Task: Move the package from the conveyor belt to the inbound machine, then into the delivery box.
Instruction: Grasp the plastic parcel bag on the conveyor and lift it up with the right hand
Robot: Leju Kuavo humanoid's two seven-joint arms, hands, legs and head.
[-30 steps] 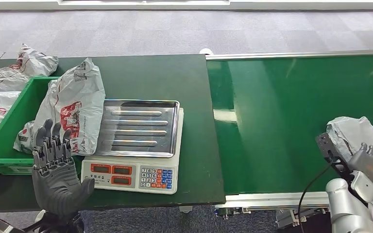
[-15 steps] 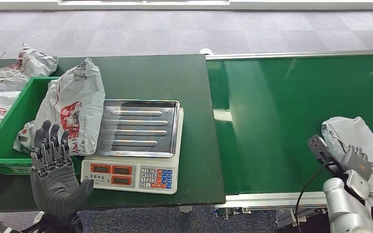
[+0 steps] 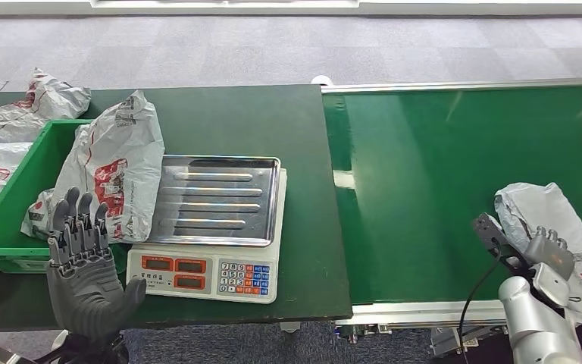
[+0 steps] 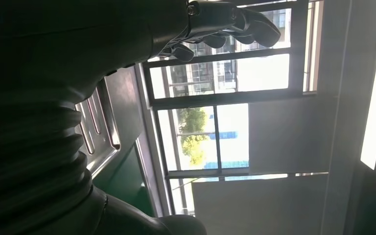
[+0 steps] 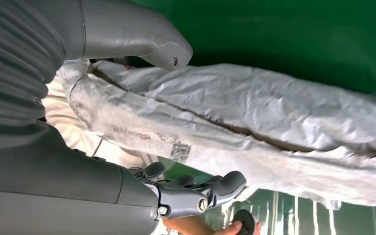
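The right robot hand (image 3: 552, 254) is at the package (image 3: 549, 220), which lies on the conveyor belt (image 3: 439, 174) near the belt's near edge, at the end far from the scale. In the right wrist view the thumb (image 5: 127, 36) lies over one face of the package (image 5: 254, 122) and the fingers (image 5: 215, 188) curl beneath the other; whether they press on the bag firmly enough to hold it cannot be told.

The step in hand is judged to be the first pick-up, from the conveyor belt. The next move calls for a firm closure on the bag, then a lift and a carry along the belt to the scale (image 3: 216, 227), taken to be the inbound machine, on the tabletop (image 3: 235, 121) beside the belt.

The left robot hand (image 3: 87, 262) is raised in front of the scale, fingers apart, holding nothing. The green box (image 3: 15, 197), beyond the scale from the belt, holds another package (image 3: 114, 171).
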